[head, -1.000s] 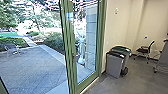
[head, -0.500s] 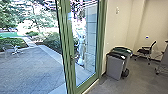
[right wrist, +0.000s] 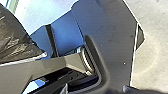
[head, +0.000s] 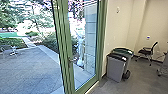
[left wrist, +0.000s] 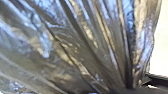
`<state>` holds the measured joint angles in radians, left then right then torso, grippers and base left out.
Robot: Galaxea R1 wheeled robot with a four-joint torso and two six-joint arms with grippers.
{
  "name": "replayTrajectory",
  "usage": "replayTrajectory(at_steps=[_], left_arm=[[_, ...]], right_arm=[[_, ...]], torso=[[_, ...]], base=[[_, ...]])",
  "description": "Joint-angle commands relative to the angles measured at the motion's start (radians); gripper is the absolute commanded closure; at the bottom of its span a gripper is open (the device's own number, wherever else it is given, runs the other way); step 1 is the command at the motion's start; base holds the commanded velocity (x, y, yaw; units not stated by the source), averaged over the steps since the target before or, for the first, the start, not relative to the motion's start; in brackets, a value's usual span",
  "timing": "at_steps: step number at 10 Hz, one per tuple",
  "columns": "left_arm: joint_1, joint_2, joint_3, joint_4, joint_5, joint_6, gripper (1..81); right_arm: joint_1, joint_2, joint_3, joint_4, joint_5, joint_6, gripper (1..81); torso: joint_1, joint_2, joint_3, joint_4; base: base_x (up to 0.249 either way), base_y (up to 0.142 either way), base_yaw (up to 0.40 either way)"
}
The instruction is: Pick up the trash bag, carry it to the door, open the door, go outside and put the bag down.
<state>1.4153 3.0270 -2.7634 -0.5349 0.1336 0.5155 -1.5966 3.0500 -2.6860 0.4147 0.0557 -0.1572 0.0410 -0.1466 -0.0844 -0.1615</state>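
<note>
Bright daylight outdoors, washed-out glare among trees [head: 37, 18], dimmer indoor floor [head: 107, 87], shiny streaks on trash bag [left wrist: 75, 47]

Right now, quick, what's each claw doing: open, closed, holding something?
Left claw: probably holding the trash bag, whose folds bunch together close by; open or closed can't be told.
Right claw: open or closed can't be told.

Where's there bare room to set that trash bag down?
Outside, bare paving spreads between the green door frame and the pale patio furniture. Indoors, some floor lies between the bins and office chair. By the wall it's crowded: two bins stand close together.
</note>
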Motion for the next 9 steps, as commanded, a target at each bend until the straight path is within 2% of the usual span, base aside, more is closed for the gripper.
replayTrajectory(at_steps=[1,7,9], left_arm=[[-0.068,-0.003,-0.001,0.003,0.063,0.003,81.1],[-0.068,-0.002,-0.002,0.003,0.063,0.003,81.1],[-0.068,-0.003,-0.002,0.003,0.063,0.001,81.1]], right_arm=[[0.037,0.009,0.002,-0.011,-0.065,-0.01,1.0],[0.039,0.009,0.002,-0.011,-0.065,-0.01,1.0],[0.039,0.009,0.002,-0.011,-0.065,-0.01,1.0]], torso=[[0.0,0.0,0.0,0.0],[0.0,0.0,0.0,0.0],[0.0,0.0,0.0,0.0]], base=[[0.156,-0.082,0.0],[0.158,-0.084,0.0],[0.158,0.0,0.0]])
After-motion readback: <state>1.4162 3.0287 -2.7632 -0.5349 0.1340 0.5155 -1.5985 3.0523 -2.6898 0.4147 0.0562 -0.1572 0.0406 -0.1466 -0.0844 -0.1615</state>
